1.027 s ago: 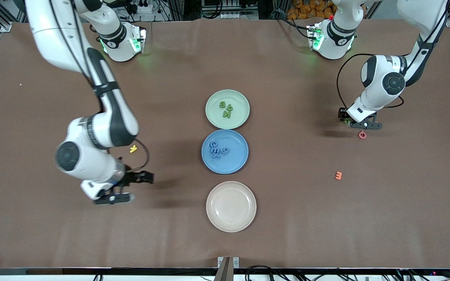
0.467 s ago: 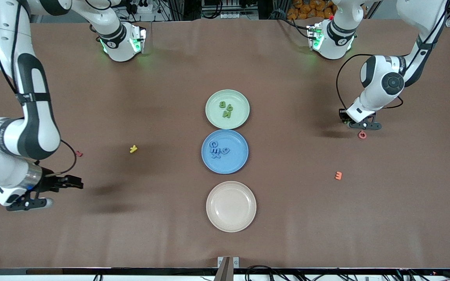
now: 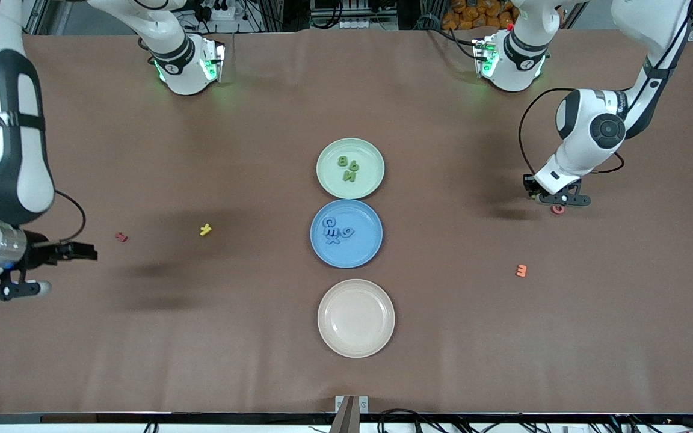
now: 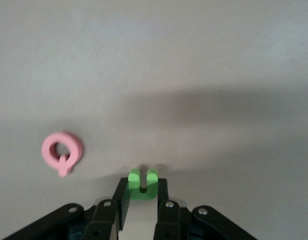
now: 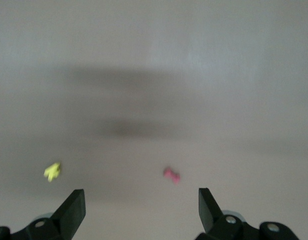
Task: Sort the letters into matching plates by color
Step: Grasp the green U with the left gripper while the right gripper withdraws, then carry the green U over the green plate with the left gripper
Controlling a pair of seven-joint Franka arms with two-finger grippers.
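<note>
Careful: your left claw pinches only the green letter's edge, so it may slip or twist; your right claw moves wide open over bare table

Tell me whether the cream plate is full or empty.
Empty. The cream plate, nearest the front camera, shows only bare surface, while the green plate holds green letters and the blue plate holds blue letters.

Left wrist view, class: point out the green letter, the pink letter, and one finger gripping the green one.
green letter [image 4: 143, 186], left wrist view, its lower body
pink letter [image 4: 62, 148], left wrist view, its ring
fingers [image 4: 161, 192], left wrist view, one finger's tip
</note>
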